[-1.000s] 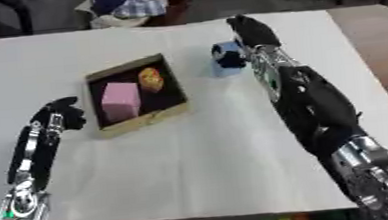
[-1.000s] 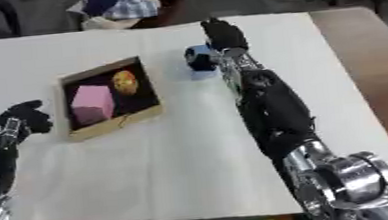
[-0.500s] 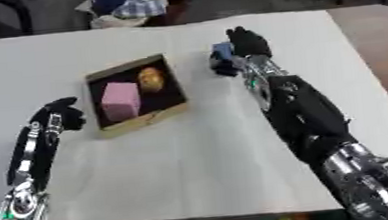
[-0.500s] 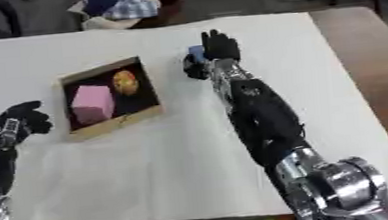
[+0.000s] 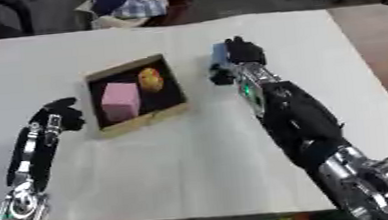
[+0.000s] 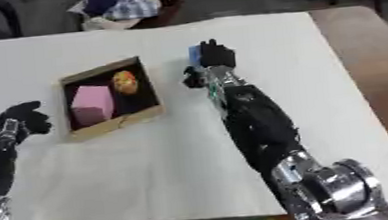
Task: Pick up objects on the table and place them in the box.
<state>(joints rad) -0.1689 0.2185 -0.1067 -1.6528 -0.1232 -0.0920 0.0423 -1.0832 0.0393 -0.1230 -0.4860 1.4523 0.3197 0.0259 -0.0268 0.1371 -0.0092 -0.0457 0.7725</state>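
Right hand [image 5: 238, 58] has come down at its far reach over the last second, to the blue object [image 5: 218, 53]. It was sitting on the white table [image 5: 193, 157] just left of the hand; now it's up against the fingers on their box side, fingers and thumb curled around it. I read that as the pick still being underway.

Box is left of the right hand, near but not touching, open top. It already has a pink block [image 5: 119, 99] and a yellow-orange rounded thing [image 5: 150, 79] inside, beside each other. No other loose objects visible on the table, so the blue one looks like the last item.

Left hand [image 5: 56, 118] hasn't moved: idle just outside the box's left wall, fingers open, holding nothing.

No readable brands, labels or writing on anything.
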